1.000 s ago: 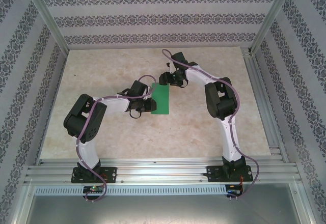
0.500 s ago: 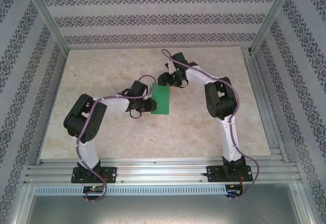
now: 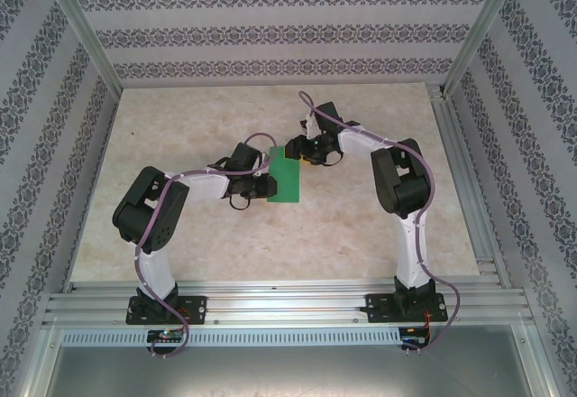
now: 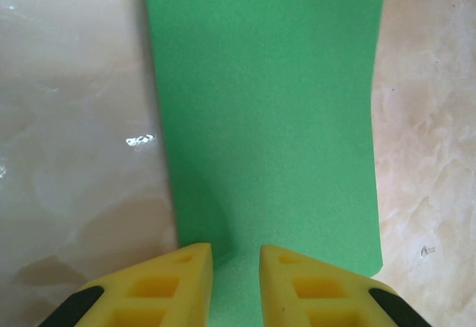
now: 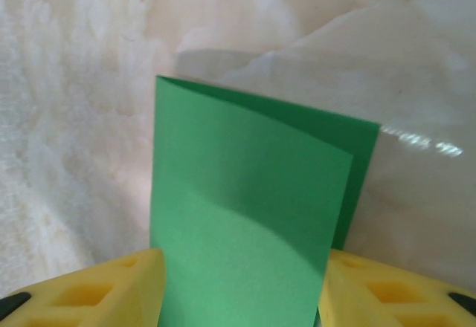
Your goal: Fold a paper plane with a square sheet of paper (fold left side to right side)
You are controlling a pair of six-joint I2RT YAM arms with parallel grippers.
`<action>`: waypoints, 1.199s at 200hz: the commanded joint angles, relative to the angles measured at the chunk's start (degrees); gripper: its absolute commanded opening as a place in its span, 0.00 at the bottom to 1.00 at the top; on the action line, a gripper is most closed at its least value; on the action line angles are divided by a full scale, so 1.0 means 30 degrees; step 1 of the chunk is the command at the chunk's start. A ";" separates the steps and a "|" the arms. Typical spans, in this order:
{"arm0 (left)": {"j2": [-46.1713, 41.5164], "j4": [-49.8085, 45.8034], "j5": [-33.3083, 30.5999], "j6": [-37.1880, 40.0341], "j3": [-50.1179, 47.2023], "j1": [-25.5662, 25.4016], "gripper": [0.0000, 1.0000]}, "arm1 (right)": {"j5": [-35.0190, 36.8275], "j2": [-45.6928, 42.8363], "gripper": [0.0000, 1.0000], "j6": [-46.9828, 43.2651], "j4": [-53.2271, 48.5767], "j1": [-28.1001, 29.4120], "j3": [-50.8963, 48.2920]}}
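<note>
At desk [image 3: 180, 135] centre, both arms bend inward over the square sheet of paper [image 3: 287, 180]. Narrowly parted left fingers [image 4: 171, 290] rest on it; right fingers [image 5: 97, 290] straddle it, grip indiscernible.

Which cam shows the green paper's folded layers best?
Right wrist: square sheet of paper shows both folded layers, edges offset. Left wrist gives one flat green face; top external, a small rectangle between the arms.

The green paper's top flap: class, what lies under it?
The sheet's lower layer, a strip showing beside the flap, and below that the table. The flap covers the rest.
</note>
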 commanded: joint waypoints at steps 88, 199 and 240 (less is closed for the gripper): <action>-0.0801 0.0354 0.0004 -0.0126 -0.0444 -0.0031 0.26 | -0.0493 -0.1887 0.43 0.0967 0.1720 0.0368 -0.2514; -0.3803 0.0545 -0.0351 0.1937 -0.1343 -0.0070 0.40 | -0.0527 -0.3371 0.11 0.2999 0.2756 0.0890 -0.4878; -0.6037 0.0602 -0.1107 0.5177 -0.2327 -0.1245 0.57 | -0.0613 -0.3487 0.09 0.4287 0.2118 0.0833 -0.4678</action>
